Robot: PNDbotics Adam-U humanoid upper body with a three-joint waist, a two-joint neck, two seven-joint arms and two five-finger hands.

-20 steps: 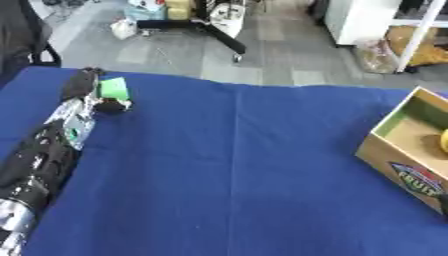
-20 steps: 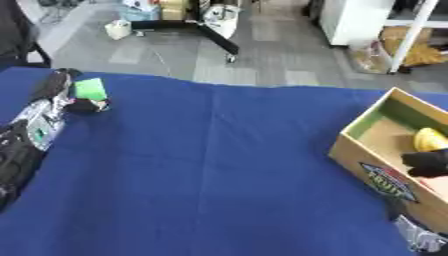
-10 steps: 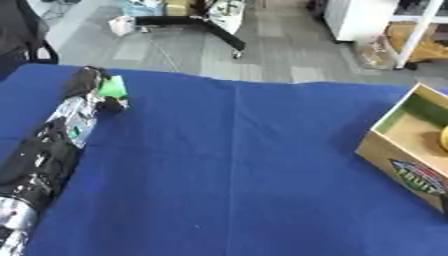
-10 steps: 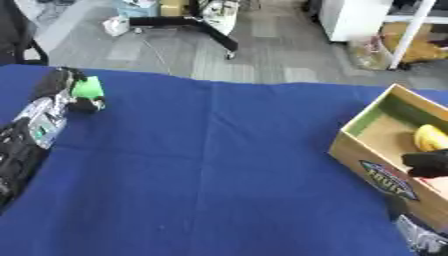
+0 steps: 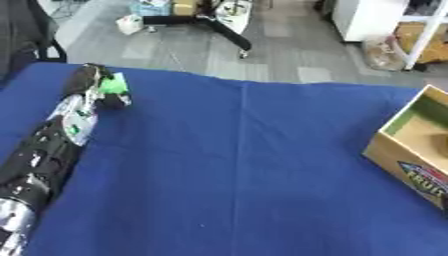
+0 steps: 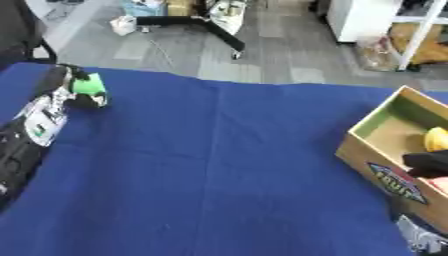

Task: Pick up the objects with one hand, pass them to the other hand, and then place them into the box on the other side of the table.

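My left arm lies along the left side of the blue table (image 5: 245, 165). Its hand (image 5: 91, 80) is at the far left corner, with dark fingers curled round a small green object (image 5: 113, 84). A cardboard box (image 6: 385, 150) with a green inner wall stands at the right edge. Something yellow (image 6: 436, 139) lies inside it. Part of my right hand (image 6: 427, 162) shows as a dark shape over the box's near wall, beside the yellow thing; how its fingers stand is hidden.
Beyond the table's far edge is grey floor with a black stand base (image 5: 214, 27), a white cabinet (image 5: 367, 17) and shelving at the upper right. A silver part of my right arm (image 6: 422, 239) shows at the bottom right corner.
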